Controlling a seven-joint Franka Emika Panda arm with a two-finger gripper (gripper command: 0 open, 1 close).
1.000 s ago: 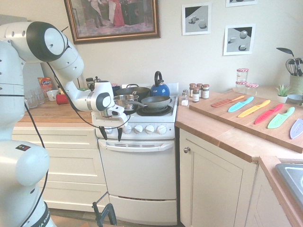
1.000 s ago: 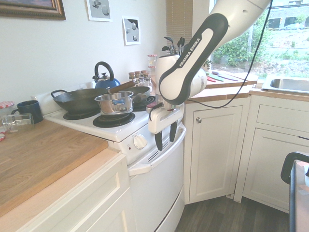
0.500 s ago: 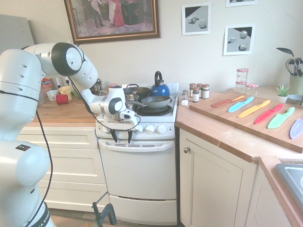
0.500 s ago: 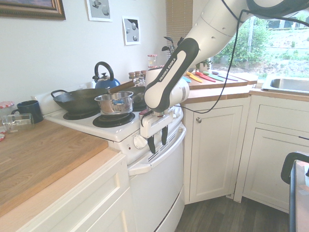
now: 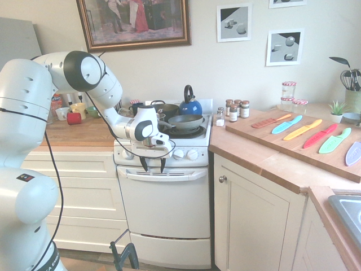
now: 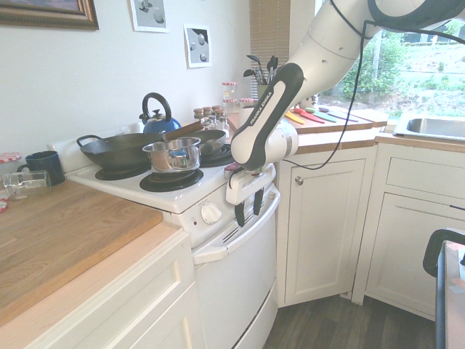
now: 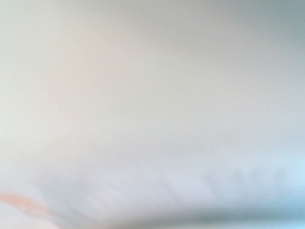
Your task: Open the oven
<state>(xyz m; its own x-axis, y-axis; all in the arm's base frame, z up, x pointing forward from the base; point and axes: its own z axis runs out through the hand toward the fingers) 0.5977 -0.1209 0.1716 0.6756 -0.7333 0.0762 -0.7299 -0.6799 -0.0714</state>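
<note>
The oven (image 5: 163, 195) stands between the cream cabinets (image 5: 76, 197), its door shut. The hand (image 5: 152, 165) hangs just in front of the knob panel, fingers pointing down with a gap between them, holding nothing, tips just above the door handle (image 5: 163, 174); whether they touch it is unclear. On the burners sit a steel pot (image 6: 173, 154), a wok (image 6: 120, 150), a pan (image 5: 186, 121) and a blue kettle (image 5: 190, 104); their contents can't be seen. The wrist view is a pale blur. Compared with half a second ago, the hand has shifted along the oven front toward the pan side, at about the same height.
</note>
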